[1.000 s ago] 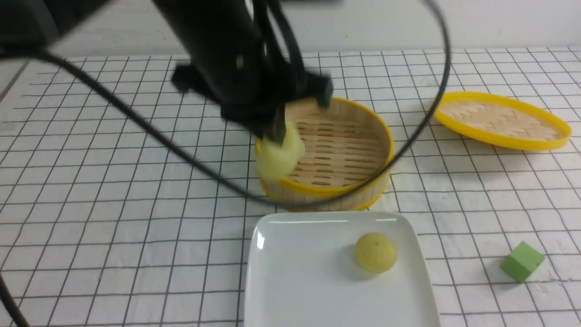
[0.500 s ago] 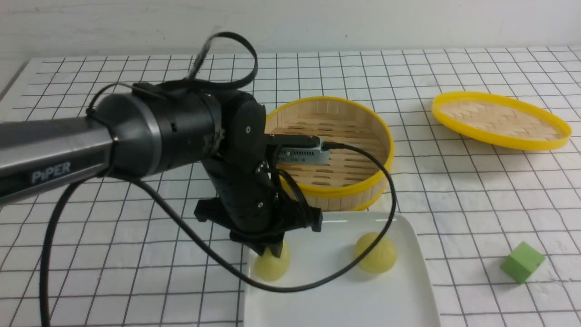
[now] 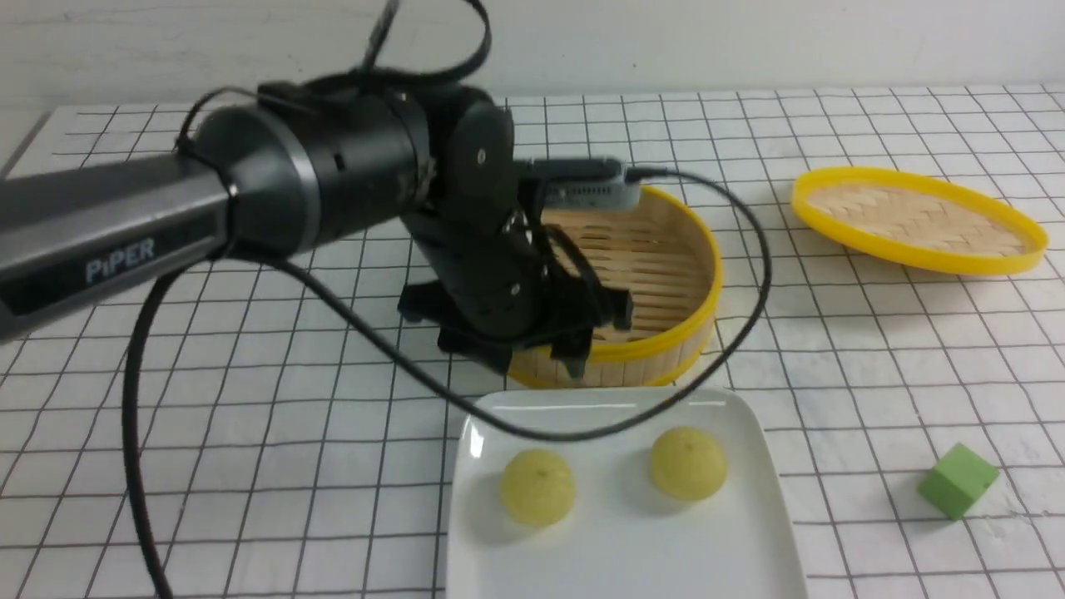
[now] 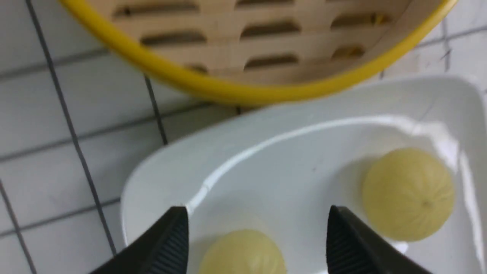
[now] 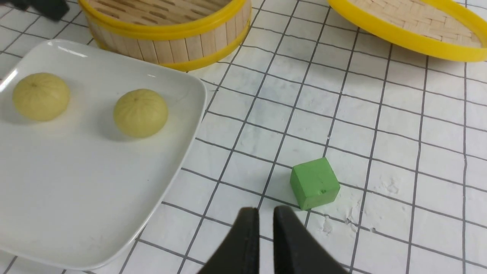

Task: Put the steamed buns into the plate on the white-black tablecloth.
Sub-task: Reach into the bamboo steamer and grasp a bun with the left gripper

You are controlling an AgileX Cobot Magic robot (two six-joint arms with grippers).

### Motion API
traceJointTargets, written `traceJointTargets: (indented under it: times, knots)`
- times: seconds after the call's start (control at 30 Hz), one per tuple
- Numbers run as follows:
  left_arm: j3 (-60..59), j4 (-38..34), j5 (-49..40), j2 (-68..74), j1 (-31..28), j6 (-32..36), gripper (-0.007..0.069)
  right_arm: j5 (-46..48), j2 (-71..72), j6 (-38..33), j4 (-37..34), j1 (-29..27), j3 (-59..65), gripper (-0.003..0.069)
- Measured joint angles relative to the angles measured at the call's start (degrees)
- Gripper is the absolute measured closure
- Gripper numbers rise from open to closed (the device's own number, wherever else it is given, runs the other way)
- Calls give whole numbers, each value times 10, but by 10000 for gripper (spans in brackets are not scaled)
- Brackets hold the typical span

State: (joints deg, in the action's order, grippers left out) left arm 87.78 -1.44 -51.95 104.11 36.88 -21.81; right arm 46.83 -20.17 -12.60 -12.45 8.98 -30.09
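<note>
My left fingers (image 4: 258,239) stand wide apart, and my right fingers (image 5: 268,239) are slightly parted. I see two pale yellow steamed buns (image 3: 537,487) resting apart on the white plate (image 3: 641,557), near the bamboo steamer (image 3: 657,353).

The steamer (image 3: 632,353) was partly concealed behind the left arm (image 3: 474,216), whose outline was blurred. The near side of the plate (image 3: 666,549) was cut off by the front view's lower edge. In the left wrist view, one steamed bun (image 4: 243,255) was cropped by the frame. The right claw (image 5: 268,243) was outside the front view.
</note>
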Motion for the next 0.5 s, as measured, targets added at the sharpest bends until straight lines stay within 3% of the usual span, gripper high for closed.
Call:
traceJointTargets:
  times: [0.13, 0.27, 0.37, 0.4, 0.43, 0.5]
  knots:
    - [103, 49, -33, 24, -3, -43, 183, 0, 0, 0, -1, 0, 0, 570]
    - [209, 52, -84, 85, -21, -57, 290, 0, 0, 0, -2, 0, 0, 566]
    - [322, 6, -141, 173, -57, -32, 440, 0, 0, 0, -6, 0, 0, 565]
    - [327, 6, -144, 182, -59, -30, 440, 0, 0, 0, -6, 0, 0, 564]
    - [372, -26, -172, 218, -79, -18, 510, 0, 0, 0, -7, 0, 0, 562]
    - [402, -40, -182, 245, -89, -11, 536, 0, 0, 0, -10, 0, 0, 561]
